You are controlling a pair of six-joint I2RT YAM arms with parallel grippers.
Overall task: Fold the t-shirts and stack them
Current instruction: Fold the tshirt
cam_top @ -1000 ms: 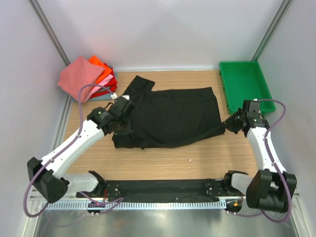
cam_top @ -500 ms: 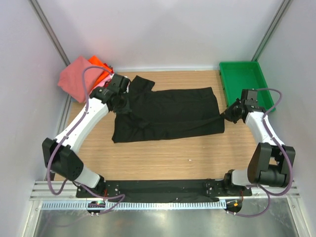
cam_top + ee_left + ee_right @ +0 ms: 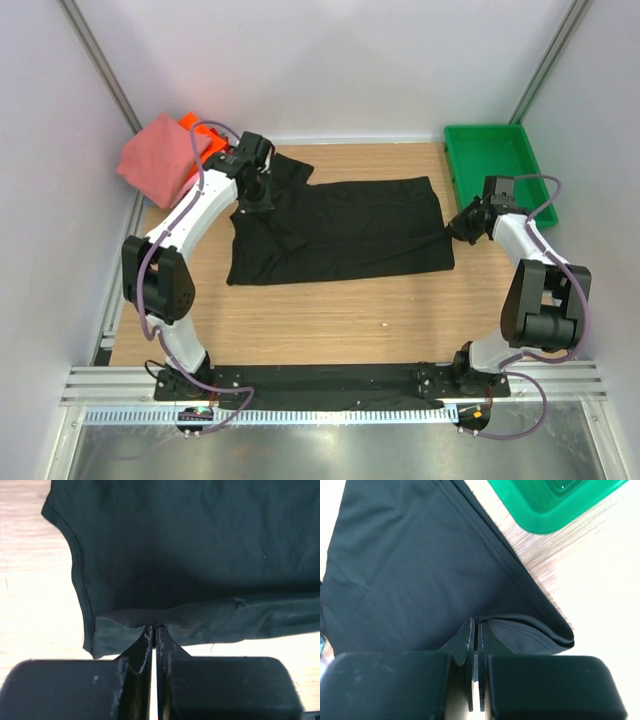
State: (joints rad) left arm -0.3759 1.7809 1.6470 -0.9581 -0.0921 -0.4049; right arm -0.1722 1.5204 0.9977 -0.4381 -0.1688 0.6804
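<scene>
The black t-shirt lies spread across the middle of the wooden table, partly folded lengthwise. My left gripper is shut on the shirt's left edge near the sleeve; in the left wrist view the closed fingertips pinch a fold of black cloth. My right gripper is shut on the shirt's right hem; in the right wrist view the tips pinch the doubled hem. The folded shirts lie stacked in the back left corner, salmon-pink on top, orange below.
A green plastic tray stands at the back right, close to my right gripper, and shows in the right wrist view. White walls close in the sides and back. Bare wood lies in front of the shirt.
Both grippers have carried the shirt's near edge towards the back, folding it over. The left arm swung far back toward the stack. The shirt is now narrower front to back.
</scene>
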